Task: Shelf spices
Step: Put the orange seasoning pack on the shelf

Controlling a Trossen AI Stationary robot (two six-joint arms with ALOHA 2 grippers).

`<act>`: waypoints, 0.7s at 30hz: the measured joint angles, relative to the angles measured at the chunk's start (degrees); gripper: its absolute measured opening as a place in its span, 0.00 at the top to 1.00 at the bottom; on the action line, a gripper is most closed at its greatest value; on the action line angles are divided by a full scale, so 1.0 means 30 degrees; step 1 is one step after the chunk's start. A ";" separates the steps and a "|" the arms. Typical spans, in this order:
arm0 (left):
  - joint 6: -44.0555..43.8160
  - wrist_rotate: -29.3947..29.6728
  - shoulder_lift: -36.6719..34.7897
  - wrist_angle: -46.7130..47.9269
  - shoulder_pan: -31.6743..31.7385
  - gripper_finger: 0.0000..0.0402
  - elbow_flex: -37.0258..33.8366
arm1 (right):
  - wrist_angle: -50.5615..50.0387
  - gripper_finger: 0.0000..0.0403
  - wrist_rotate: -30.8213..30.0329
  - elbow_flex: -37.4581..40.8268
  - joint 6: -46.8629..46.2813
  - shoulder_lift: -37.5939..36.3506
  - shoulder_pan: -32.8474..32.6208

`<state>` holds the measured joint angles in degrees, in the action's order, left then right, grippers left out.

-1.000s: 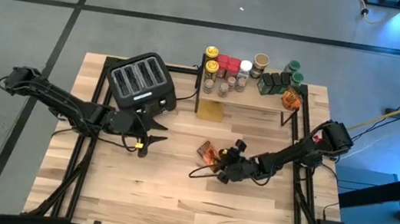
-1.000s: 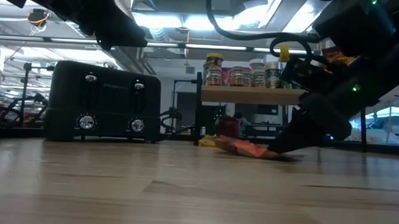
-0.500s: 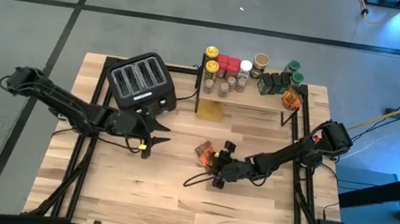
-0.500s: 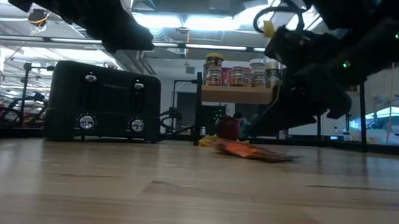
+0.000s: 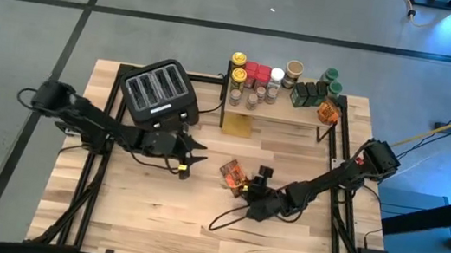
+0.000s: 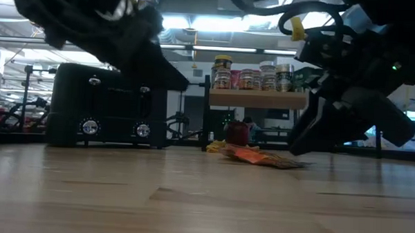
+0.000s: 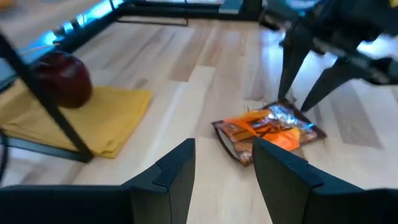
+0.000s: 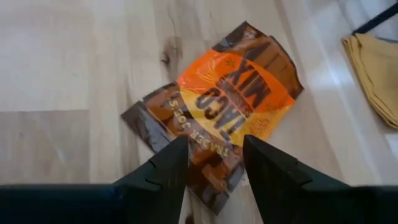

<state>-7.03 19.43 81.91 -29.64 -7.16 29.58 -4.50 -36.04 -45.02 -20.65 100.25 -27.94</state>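
Observation:
An orange-brown foil spice packet (image 5: 233,176) lies flat on the tabletop, also seen in the low view (image 6: 258,156). My left gripper (image 5: 194,155) is open to the left of it; in its wrist view (image 7: 221,155) the packet (image 7: 267,130) lies a little ahead of the fingers. My right gripper (image 5: 259,183) is open just right of the packet and points at it (image 8: 214,149), with the packet (image 8: 217,102) filling the view ahead. The shelf (image 5: 284,115) stands at the table's far side, its plank top (image 6: 256,99) carrying several jars and tins (image 5: 257,83).
A black four-slot toaster (image 5: 160,93) stands far left of the shelf. A folded yellow cloth (image 5: 237,125) lies by the shelf's left legs, with a dark red round thing (image 7: 62,81) on it. One thin black shelf leg (image 7: 50,102) crosses the left wrist view.
My left gripper has moved toward the table's right, closer to the packet. My right gripper, whose fingertips were down at the packet's right end a second ago, is still low beside it. The packet still lies flat.

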 joint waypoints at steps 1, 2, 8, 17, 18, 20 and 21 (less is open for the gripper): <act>0.0074 -0.0063 0.0635 -0.0288 0.0097 0.62 0.0208 | -0.0150 0.60 -0.0136 -0.0014 -0.0140 0.0000 -0.0032; 0.0092 -0.0134 0.1296 -0.0442 0.0185 0.62 0.0526 | -0.0232 0.60 -0.0159 -0.0014 -0.0252 0.0000 -0.0073; 0.1333 -0.0368 0.5024 -0.0338 0.0467 0.62 0.3095 | -0.0271 0.60 -0.0144 -0.0014 -0.0693 -0.0007 -0.0065; 0.1912 -0.0433 0.8477 -0.0338 0.1118 0.62 0.5092 | -0.0089 0.60 0.1320 -0.0014 -0.1536 -0.0007 -0.0052; 0.1910 -0.0453 0.8753 -0.0332 0.1204 0.62 0.5149 | 0.0115 0.60 0.1413 -0.0014 -0.1543 -0.0007 -0.0051; 0.1946 -0.0573 0.9302 -0.0331 0.1369 0.62 0.5246 | 0.0400 0.60 0.1422 -0.0014 -0.1537 -0.0035 -0.0051; 0.1931 -0.0722 0.9590 -0.0338 0.1456 0.62 0.5285 | 0.0525 0.60 0.1456 -0.0014 -0.1545 -0.0036 -0.0051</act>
<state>-1.24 17.26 110.68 -30.65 -2.79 45.44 -2.92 -31.67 -45.06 -25.28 100.14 -28.10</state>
